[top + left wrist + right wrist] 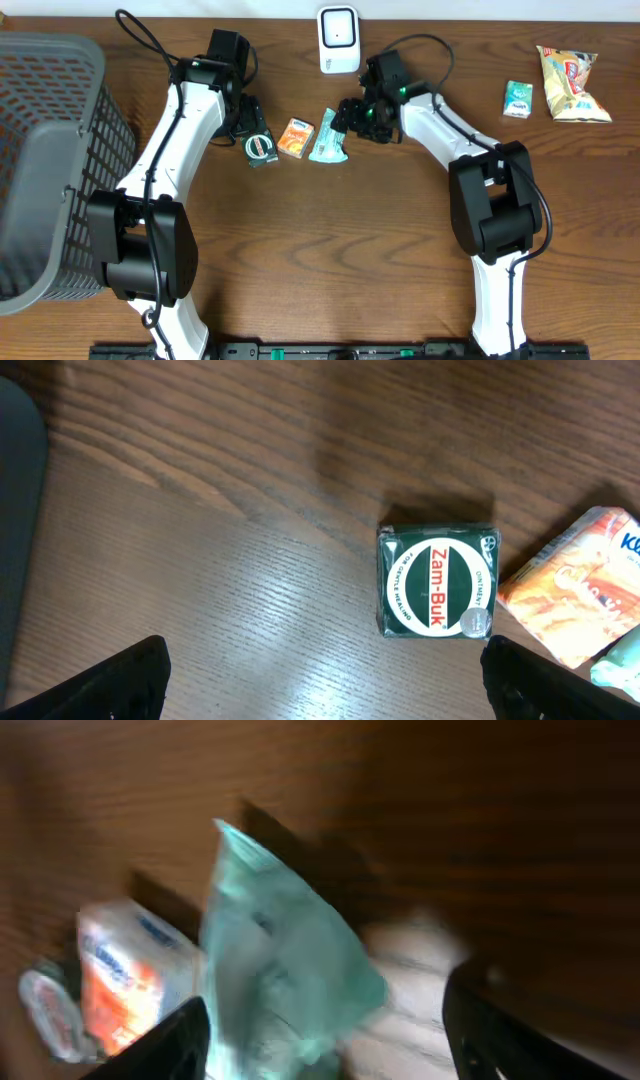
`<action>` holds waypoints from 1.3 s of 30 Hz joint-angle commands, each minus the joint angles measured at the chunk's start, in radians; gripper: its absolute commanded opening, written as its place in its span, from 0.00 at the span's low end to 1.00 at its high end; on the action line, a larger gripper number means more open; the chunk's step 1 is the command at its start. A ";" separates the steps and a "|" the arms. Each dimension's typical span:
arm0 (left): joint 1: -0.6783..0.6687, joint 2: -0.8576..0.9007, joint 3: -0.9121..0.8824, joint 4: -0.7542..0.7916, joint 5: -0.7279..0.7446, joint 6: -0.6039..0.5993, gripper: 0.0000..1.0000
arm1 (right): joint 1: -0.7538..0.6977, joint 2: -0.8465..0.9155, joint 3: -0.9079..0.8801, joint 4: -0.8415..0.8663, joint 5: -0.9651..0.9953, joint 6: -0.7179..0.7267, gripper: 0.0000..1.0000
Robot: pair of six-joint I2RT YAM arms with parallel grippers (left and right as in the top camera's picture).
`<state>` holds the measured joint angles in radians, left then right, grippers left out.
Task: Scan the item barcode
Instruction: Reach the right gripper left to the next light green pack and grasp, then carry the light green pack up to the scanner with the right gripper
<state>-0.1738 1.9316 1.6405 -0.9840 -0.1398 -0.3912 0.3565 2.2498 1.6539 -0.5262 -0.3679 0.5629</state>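
Note:
A teal packet [328,140] lies on the table just below the white barcode scanner [338,40]. My right gripper [350,118] is at the packet's right end. In the right wrist view the teal packet [280,960] sits blurred between the fingers of the right gripper [330,1040]. The jaws are still apart: the left finger is close to the packet and the right finger stands clear of it. My left gripper [248,125] hovers wide open beside a green Zam-Buk box [260,148]. The left gripper [325,685] has nothing between its fingers, and the Zam-Buk box [437,580] lies just ahead.
An orange box [295,138] lies between the Zam-Buk box and the teal packet. A grey mesh basket [50,160] fills the left edge. A small green pack [517,100] and a snack bag [570,85] lie at the far right.

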 commanded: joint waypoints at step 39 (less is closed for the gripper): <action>0.000 -0.007 0.005 -0.002 -0.006 0.009 0.98 | -0.186 -0.118 -0.128 0.865 -0.883 0.042 0.01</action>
<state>-0.1738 1.9316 1.6405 -0.9836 -0.1398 -0.3912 0.1646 2.1567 1.5211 0.3183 -1.2316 0.5961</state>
